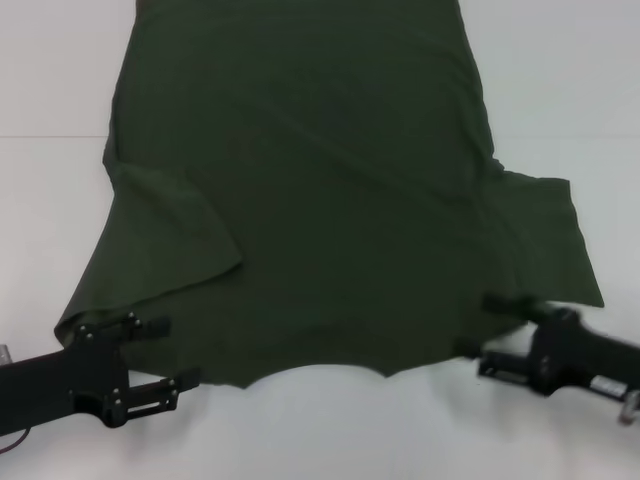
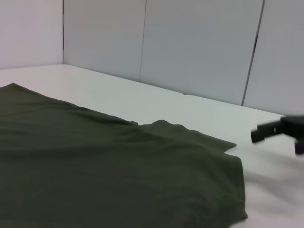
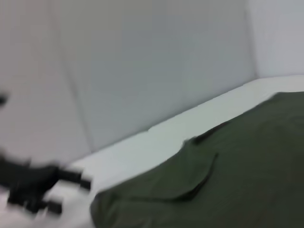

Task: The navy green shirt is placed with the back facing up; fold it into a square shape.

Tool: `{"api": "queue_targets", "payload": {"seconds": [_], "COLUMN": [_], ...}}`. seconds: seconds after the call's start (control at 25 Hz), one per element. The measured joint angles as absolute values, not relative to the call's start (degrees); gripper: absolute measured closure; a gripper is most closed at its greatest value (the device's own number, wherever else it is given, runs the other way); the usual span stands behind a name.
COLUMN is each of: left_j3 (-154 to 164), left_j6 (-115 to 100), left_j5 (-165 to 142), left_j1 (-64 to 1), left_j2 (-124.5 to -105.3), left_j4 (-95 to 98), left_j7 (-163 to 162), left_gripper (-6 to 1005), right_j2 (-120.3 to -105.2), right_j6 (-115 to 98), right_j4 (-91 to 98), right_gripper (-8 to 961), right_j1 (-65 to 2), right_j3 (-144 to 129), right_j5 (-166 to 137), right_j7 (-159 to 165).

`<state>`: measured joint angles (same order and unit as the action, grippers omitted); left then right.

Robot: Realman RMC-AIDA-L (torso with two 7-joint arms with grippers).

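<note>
Left tool (image 1: 165, 353) at the near-left corner of the navy green shirt (image 1: 320, 200), fingers spread wide, upper one just over the shoulder edge, lower one off the near hem, nothing pinched yet. Right tool (image 1: 480, 325) mirrored at the near-right corner beside the right sleeve, likewise spread wide and empty. Between them, shirt lying flat on the white tabletop (image 1: 580, 100), collar scoop at the near edge, body stretching far, left sleeve already flopped inward over the back, right sleeve splayed outward. Likely risks: closing too shallow and catching only one layer, so cloth slips out mid-lift; uneven pull between sides, skewing the fold; dragging the loose left sleeve out of place.
</note>
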<state>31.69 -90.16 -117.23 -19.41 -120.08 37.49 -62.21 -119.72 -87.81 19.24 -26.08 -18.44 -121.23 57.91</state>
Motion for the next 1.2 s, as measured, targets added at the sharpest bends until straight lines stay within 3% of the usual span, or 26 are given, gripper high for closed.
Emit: {"api": "queue_targets", "payload": {"seconds": [0.2, 0.32, 0.6, 0.72, 0.92, 1.2], "left_j3": [31.26, 31.27, 31.54, 31.68, 31.79, 31.78], "left_j6": [-90.36, -91.15, -94.30, -94.50, -94.70, -94.81], "left_j5": [-117.25, -117.25, -117.25, -117.25, -117.26, -118.46], "left_j1": [-18.31, -18.09, -18.05, -18.16, -18.32, -18.62], "left_j2": [-119.94, -119.83, -119.68, -119.69, -119.63, -119.61], "left_j4": [37.52, 37.53, 38.22, 38.23, 38.23, 38.28], "left_j7": [-60.79, -60.60, -60.58, -60.57, -59.92, -59.86], "left_gripper": [222, 221, 221, 222, 222, 221], "right_j2": [-119.31, -117.93, -109.67, -107.69, -106.38, -106.60], "right_j6": [-91.51, -91.97, -89.14, -86.48, -86.35, -85.30], "right_j4": [33.83, 42.09, 47.62, 47.42, 47.44, 45.87], "right_gripper": [37, 37, 38, 38, 38, 38], "right_j1": [-25.43, -25.57, -29.48, -32.67, -38.58, -41.43], "right_j3": [-17.51, -18.41, -28.24, -30.90, -31.54, -31.72], "right_j5": [-121.50, -122.00, -125.80, -132.60, -143.48, -149.58], "right_j7": [85.98, 103.92, 138.92, 146.53, 152.65, 155.25]}}
